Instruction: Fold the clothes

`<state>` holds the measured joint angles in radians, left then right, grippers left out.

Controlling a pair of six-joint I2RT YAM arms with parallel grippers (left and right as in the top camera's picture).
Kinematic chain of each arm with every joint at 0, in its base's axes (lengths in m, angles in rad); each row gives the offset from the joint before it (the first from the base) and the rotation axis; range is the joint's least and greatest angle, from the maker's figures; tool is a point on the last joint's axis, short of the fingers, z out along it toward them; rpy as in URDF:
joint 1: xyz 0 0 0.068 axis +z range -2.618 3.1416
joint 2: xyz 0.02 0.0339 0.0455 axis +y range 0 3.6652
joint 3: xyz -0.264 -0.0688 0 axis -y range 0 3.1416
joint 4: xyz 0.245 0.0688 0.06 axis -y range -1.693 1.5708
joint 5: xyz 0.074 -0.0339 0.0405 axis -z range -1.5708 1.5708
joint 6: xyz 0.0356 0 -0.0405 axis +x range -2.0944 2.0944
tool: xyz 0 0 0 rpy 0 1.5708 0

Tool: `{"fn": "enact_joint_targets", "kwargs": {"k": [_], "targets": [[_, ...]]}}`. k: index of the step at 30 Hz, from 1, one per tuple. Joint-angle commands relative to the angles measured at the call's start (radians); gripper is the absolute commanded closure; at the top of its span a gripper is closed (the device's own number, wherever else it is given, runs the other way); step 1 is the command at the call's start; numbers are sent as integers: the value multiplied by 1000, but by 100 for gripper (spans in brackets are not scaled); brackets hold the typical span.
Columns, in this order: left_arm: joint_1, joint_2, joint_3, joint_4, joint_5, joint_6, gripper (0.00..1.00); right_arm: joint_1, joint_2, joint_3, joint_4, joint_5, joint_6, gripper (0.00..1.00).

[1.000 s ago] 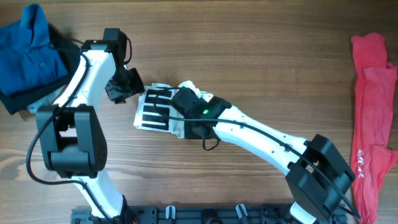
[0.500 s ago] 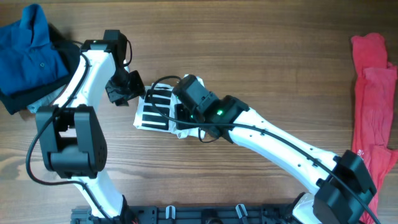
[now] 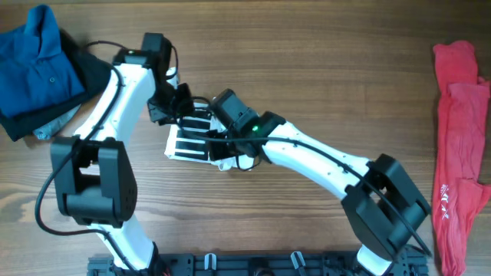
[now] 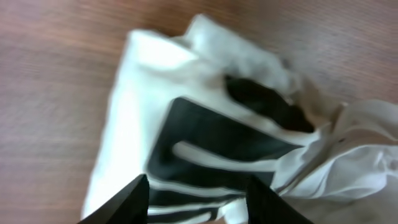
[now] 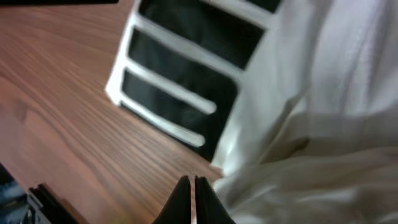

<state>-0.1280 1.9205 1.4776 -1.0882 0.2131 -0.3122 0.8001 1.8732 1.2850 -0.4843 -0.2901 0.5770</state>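
The white T-shirt with black block stripes (image 3: 186, 142) lies folded small on the wooden table, left of centre. My left gripper (image 3: 182, 107) hovers over its far edge. In the left wrist view the fingers (image 4: 199, 200) are open and empty, with the shirt (image 4: 205, 137) just below them. My right gripper (image 3: 221, 130) is over the shirt's right part. In the right wrist view its fingers (image 5: 191, 190) are shut and hold nothing, at the shirt's (image 5: 298, 112) lower edge where the white fabric meets wood.
A blue polo (image 3: 34, 65) on dark pieces lies at the far left corner. Red shirts (image 3: 460, 138) lie along the right edge. A black rail (image 3: 253, 265) runs along the table's front edge. The two arms nearly meet above the shirt.
My left gripper has moved right, from beside the shirt to over its far edge. My right wrist has swung towards the far left over the shirt. The shirt has barely shifted.
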Motion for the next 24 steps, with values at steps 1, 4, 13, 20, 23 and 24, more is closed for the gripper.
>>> {"fn": "enact_joint_targets", "kwargs": {"k": [1, 4, 13, 20, 23, 24], "targets": [[-34, -20, -84, 68, 22, 13, 51, -62, 23, 4, 7, -21, -17, 96], [-46, -20, -180, 166, 22, 7, 51, -111, 26, 2, -6, -23, -17, 96], [-47, -20, -354, 356, 3, -19, 51, -167, 88, -3, -179, 124, 8, 96], [-46, -20, -361, 360, -39, -20, 51, -270, 72, -2, -269, 222, 19, 96], [-46, -20, -361, 359, -39, -20, 51, -307, 52, 0, -272, 179, -60, 96], [-46, -20, -361, 359, -39, -20, 51, -311, 45, 2, -272, 159, -80, 96]]}}
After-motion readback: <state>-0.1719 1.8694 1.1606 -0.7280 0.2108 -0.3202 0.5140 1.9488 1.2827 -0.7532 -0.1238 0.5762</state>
